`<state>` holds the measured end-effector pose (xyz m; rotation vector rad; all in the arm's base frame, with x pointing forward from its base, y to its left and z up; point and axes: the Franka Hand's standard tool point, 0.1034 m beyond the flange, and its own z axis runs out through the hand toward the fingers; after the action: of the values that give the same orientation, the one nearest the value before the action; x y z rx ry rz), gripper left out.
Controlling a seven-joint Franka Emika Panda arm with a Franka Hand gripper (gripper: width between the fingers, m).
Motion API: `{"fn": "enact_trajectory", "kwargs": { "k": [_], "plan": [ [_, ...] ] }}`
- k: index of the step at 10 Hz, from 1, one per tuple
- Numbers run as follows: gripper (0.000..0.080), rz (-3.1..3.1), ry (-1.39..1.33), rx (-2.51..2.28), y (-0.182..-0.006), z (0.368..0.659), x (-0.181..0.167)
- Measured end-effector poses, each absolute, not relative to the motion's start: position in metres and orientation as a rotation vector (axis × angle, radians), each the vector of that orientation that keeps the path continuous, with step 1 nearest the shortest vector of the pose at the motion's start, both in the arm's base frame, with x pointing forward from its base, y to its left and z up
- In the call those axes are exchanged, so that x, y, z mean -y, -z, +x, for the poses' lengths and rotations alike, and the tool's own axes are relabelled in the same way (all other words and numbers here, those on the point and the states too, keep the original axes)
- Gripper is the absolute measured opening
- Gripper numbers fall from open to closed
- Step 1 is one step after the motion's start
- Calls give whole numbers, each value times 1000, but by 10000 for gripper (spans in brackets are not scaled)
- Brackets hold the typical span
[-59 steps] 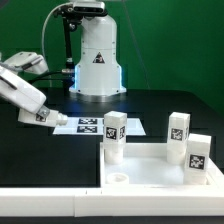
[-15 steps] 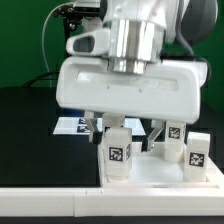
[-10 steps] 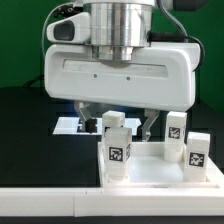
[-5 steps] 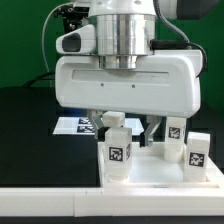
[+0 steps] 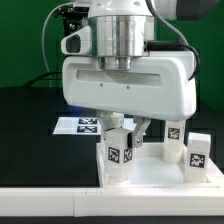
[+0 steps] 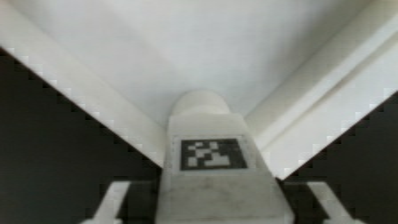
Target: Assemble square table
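Note:
The square table's white top (image 5: 165,172) lies at the exterior view's right with its rim up. A stubby white tagged leg (image 5: 120,150) stands on its near left corner, upright. My gripper (image 5: 122,125) hangs straight over that leg, one finger on each side, shut against its upper part. The wrist view looks down the same leg (image 6: 217,140), whose tag faces the camera, with my gripper (image 6: 222,205) flanking it and the top's rim (image 6: 107,90) spreading out behind. Two more legs (image 5: 197,150) stand at the top's right side.
The marker board (image 5: 80,125) lies on the black table behind the top, partly hidden by my hand. A long plain white rail (image 5: 50,200) runs along the front edge. My wide white hand body (image 5: 125,85) blocks most of the background.
My hand has moved over the front leg and its fingers have closed in from wide apart onto the leg's sides. The leg has now turned a little.

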<state>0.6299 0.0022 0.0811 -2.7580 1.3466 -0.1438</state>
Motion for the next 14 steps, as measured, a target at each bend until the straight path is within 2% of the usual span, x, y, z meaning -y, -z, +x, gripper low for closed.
{"fn": "enact_trajectory", "kwargs": {
  "k": [3,5,6,8,9,10,11,12,14],
  "plan": [
    [287,-2384,125,-1950,-80,631,-9],
    [287,-1867,79,-2323,-79,634,-8],
    [287,-1657,63,-2416,-79,634,-8],
    [287,-1678,63,-2408,-78,634,-9],
    [475,-1767,76,-2350,-78,634,-9],
    [589,-1956,107,-2223,-77,633,-11],
    [589,-2175,136,-2024,-78,634,-11],
    [637,-2334,155,-1855,-79,634,-11],
    [646,-2425,169,-1746,-78,634,-10]
  ]
}}
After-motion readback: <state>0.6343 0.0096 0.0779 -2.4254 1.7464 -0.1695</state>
